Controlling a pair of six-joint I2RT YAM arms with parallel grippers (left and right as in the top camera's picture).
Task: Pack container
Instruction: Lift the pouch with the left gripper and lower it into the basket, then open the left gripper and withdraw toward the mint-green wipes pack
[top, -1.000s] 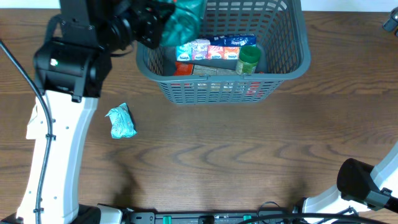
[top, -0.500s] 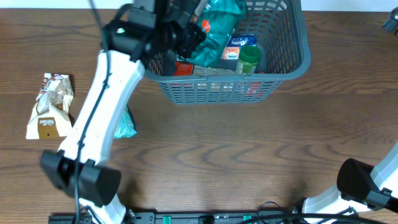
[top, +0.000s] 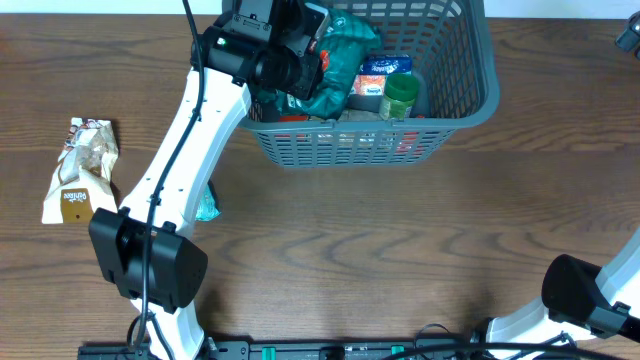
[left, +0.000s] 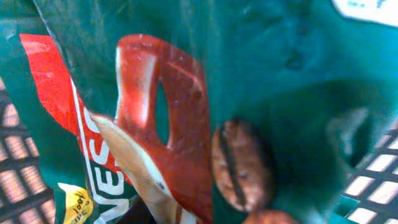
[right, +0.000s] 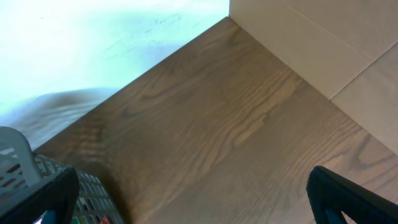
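One wood-grain table (top: 400, 230), left hand (top: 316, 42) clenched on green bag (top: 342, 62), right hand (right: 189, 180) wide open.

Dark wood-grain desk (top: 400, 230).
Ahead of the right claw (right: 196, 202): a pale beige panel (right: 323, 37) and bright white glare (right: 93, 43).

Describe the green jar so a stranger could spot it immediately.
Find the big grey basket at the table's far side. Inside, by its front wall, right of the teal bag, stands a small jar. It alone is round and green-capped; its neighbours are boxy packets.
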